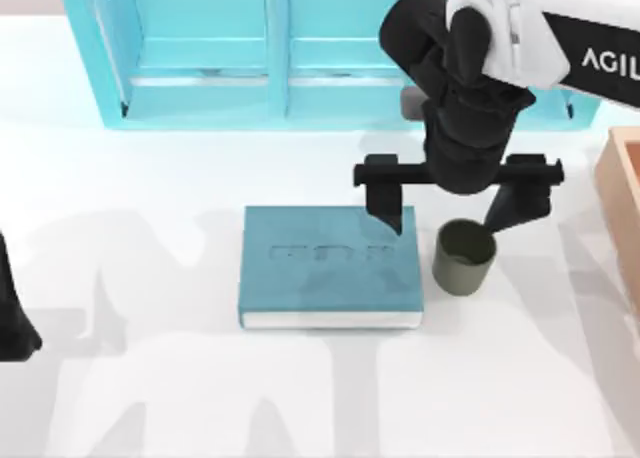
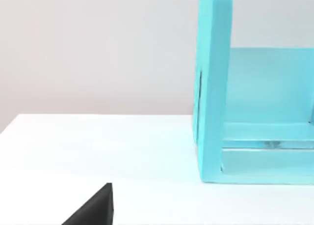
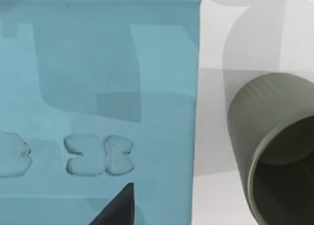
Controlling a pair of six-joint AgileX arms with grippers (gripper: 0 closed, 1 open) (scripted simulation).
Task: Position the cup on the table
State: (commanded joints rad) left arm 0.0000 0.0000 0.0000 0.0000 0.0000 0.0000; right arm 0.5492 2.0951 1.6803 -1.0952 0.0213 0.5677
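The olive-brown cup point(image 1: 465, 258) stands upright on the white table point(image 1: 150, 398), just right of the teal book point(image 1: 330, 268) and apart from it. My right gripper point(image 1: 450, 216) hangs open above them, jaws spread wide. One finger point(image 1: 385, 213) is over the book's far right corner, the other point(image 1: 515, 203) just behind the cup's rim. Nothing is held. In the right wrist view the cup point(image 3: 274, 136) sits on the table beside the book point(image 3: 98, 87), with one black fingertip point(image 3: 120, 210) over the book. My left arm point(image 1: 15, 318) is parked at the table's left edge.
A light-blue shelf unit point(image 1: 270, 48) runs along the back; the left wrist view looks at its end panel point(image 2: 213, 87). A wooden box point(image 1: 625, 208) stands at the right edge. Open tabletop lies in front of the book and to its left.
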